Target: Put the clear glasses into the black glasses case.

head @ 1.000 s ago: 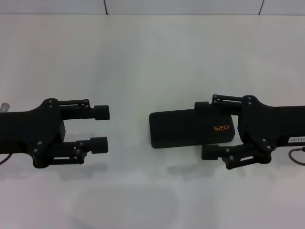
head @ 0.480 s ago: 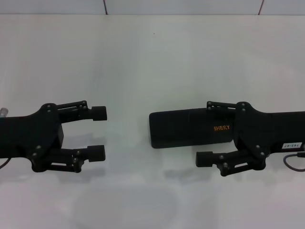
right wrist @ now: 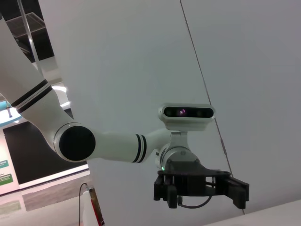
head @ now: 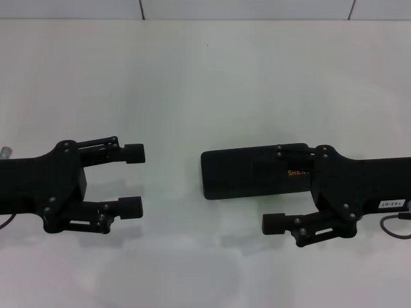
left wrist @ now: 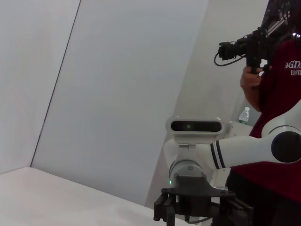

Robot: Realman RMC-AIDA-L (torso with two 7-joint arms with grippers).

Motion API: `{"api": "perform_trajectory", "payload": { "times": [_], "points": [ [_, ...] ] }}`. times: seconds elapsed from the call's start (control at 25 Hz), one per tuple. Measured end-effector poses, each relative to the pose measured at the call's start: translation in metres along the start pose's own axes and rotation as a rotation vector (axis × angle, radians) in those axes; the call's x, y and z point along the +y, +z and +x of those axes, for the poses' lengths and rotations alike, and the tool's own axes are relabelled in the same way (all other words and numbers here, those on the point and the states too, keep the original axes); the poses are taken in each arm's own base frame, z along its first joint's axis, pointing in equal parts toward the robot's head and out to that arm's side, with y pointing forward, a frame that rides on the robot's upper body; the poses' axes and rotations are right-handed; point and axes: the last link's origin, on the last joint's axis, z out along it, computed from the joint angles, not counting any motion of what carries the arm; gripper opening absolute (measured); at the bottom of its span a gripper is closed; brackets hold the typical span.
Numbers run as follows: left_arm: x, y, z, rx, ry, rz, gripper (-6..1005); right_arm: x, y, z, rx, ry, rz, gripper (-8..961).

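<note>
The black glasses case [head: 241, 173] lies shut on the white table [head: 205, 83], right of centre, with orange lettering near its right end. My right gripper [head: 276, 187] stands open at that right end. One finger [head: 289, 151] is over the case's far edge and the other [head: 275, 223] is on the near side of the case. My left gripper [head: 133, 179] is open and holds nothing, a short way left of the case. The clear glasses do not show in any view.
A small grey stub [head: 5, 150] sticks out at the left edge. In the left wrist view the right arm's gripper [left wrist: 197, 209] shows farther off, with a person holding a camera [left wrist: 254, 47] behind it. In the right wrist view the left arm's gripper [right wrist: 200, 188] shows.
My right gripper has slid toward the table's near edge and a little left along the case. The left gripper's near finger has moved outward, widening its opening. The case has not moved.
</note>
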Motion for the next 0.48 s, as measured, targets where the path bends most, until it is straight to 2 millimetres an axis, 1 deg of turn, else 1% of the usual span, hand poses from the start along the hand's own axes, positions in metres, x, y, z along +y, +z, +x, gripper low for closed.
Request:
{"api": "perform_trajectory", "payload": {
  "times": [0.48],
  "points": [
    [0.0006, -0.0008, -0.0011, -0.003, 0.001, 0.002, 881, 0.0027, -0.0029, 0.0027, -0.003, 0.007, 0.007, 884]
  ]
}}
